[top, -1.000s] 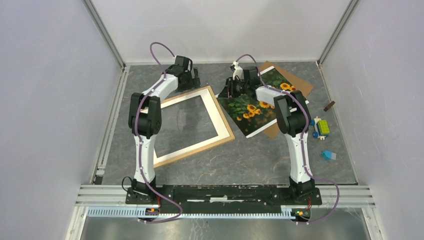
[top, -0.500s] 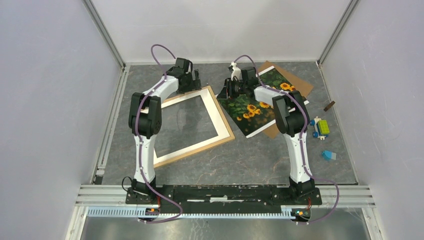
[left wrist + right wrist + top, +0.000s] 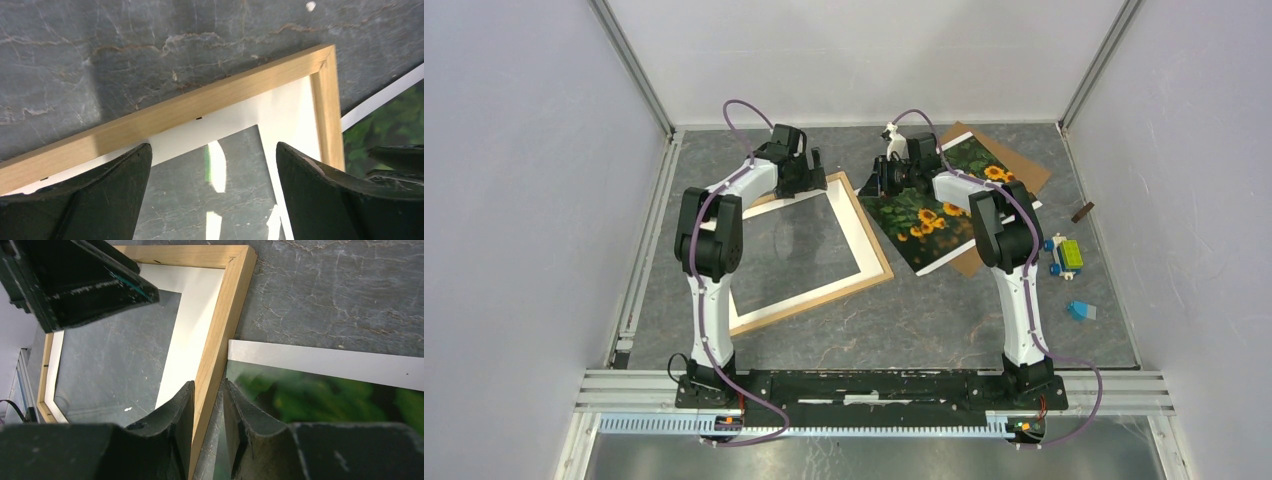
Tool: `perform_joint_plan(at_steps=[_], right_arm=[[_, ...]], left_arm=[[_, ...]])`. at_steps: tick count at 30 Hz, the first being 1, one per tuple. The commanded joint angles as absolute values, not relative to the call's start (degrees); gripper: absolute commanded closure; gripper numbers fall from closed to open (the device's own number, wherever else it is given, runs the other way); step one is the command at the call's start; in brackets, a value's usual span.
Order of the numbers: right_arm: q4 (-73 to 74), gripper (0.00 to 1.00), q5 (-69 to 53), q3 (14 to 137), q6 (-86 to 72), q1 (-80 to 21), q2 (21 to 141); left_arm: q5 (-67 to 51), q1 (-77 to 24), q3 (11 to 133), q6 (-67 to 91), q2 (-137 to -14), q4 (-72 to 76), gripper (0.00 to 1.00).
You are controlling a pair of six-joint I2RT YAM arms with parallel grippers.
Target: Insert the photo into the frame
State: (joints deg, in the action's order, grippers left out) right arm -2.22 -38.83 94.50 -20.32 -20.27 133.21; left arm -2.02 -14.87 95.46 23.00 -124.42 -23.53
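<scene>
Now, your right gripper straddles the frame lying flat at nine o'clock; fingers nearly closed, grip unclear. The photo lies just beside it at two o'clock. Farther, your left gripper hangs wide open, empty, over the far corner.

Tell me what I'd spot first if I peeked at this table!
The bright sunflower photo jumps out first. It lies on the right side of the grey table, on top of a brown backing board. Right beside it, on the left, lies the big light-wood frame with a white mat inside. The left gripper hangs wide open above the frame's far corner.
</scene>
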Motion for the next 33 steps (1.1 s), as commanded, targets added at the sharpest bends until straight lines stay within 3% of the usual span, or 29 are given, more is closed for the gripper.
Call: perform_joint_plan(at_steps=[1, 10, 16, 18, 21, 28, 33], right_arm=[[-3.08, 0.67, -39.78, 96.94, -20.47, -20.52, 133.91], [-2.43, 0.66, -39.43, 96.94, -19.71, -20.48, 133.19], [4.57, 0.41, -33.88, 96.09, -13.92, -20.39, 125.67], [6.2, 0.29, -30.08, 93.04, -10.95, -19.89, 120.56], [6.91, 0.2, -24.17, 86.59, -8.52, -17.11, 112.55], [7.82, 0.2, -17.26, 76.11, -7.78, -6.23, 105.36], [9.77, 0.3, -18.76, 75.39, -8.13, -1.31, 108.41]], left_arm=[[-3.76, -14.86, 93.93, 25.49, -122.32, -24.87, 0.0], [-4.23, -15.57, 93.09, 25.66, -117.31, -24.44, 0.0], [-6.64, -18.61, 86.59, 29.93, -109.04, -14.24, 0.0], [-8.67, -20.17, 81.78, 34.56, -107.02, -6.19, 0.0], [-10.13, -23.84, 80.69, 39.15, -108.41, 1.57, 0.0], [-9.67, -31.21, 95.98, 40.98, -121.28, 4.28, 0.0], [-8.76, -32.31, 104.49, 36.22, -127.71, 0.57, 0.02]])
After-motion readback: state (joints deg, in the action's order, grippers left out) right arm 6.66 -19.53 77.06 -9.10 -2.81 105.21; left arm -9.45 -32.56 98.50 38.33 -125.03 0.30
